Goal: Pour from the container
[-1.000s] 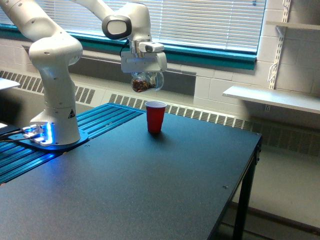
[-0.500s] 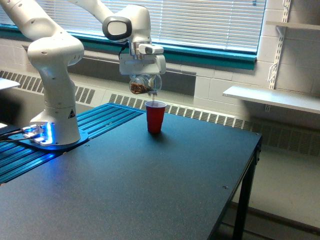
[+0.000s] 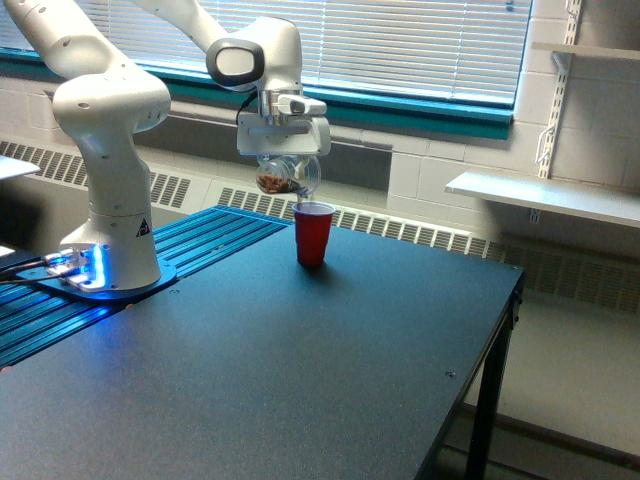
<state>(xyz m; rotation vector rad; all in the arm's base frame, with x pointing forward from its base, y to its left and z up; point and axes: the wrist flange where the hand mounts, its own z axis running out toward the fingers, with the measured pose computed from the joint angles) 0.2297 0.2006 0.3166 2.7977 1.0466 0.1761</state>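
A: What is hard to see?

B: The hand point(image 3: 283, 158) hangs under a white robot arm point(image 3: 110, 140), and its fingers are hidden behind the hand's white body and the tumbler point(image 3: 283, 175), so their spacing cannot be read. The tumbler sits right beneath the hand, tipped on its side with its mouth towards the exterior view's right, so the hand appears closed on it. Brown contents point(image 3: 270, 182) show through the clear wall; what they are is too small to tell.

A: Where is the tumbler relative to the red cup?

B: Just above and slightly to the exterior view's left of the red cup point(image 3: 313, 233), which stands upright on the dark counter point(image 3: 300, 370). A thin pale streak joins the tumbler's lip to the cup's rim.

A: Any writing?

B: A small black triangular sticker point(image 3: 143, 226) on the arm's base; its mark is unreadable. The arm's upper part is cut off by the top edge.
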